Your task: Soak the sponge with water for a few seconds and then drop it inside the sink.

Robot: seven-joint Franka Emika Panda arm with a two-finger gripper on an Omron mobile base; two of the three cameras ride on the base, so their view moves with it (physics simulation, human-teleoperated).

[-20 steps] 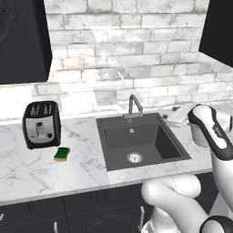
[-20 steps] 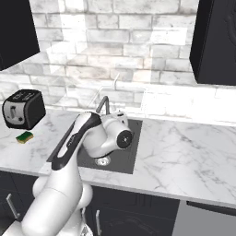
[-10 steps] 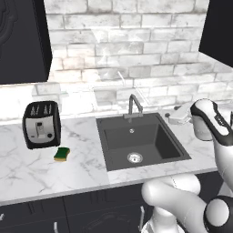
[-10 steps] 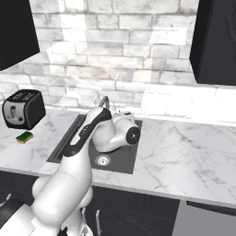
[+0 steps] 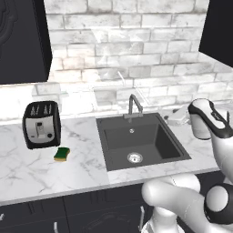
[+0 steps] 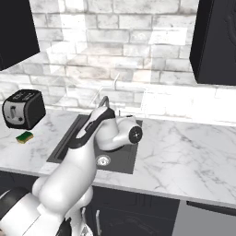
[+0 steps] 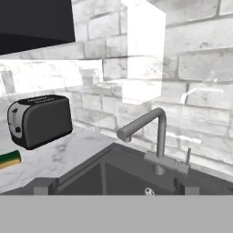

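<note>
Your hand (image 7: 116, 189) stood open and empty. The sponge (image 5: 62, 154) lay untouched on the surface (image 5: 27, 168) beside the toaster (image 5: 41, 124); no water ran, so soaking and dropping remained.

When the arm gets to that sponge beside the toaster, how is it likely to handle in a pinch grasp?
The sponge is a small flat block lying on the counter, so it probably won't roll or tip. Its yellow body looks like soft foam: likely light, and compressing under the fingers. The green scouring top should give some friction, so slipping seems unlikely while dry.

Glossy white rounded arm (image 6: 83, 156) with dark grey joint caps
</note>
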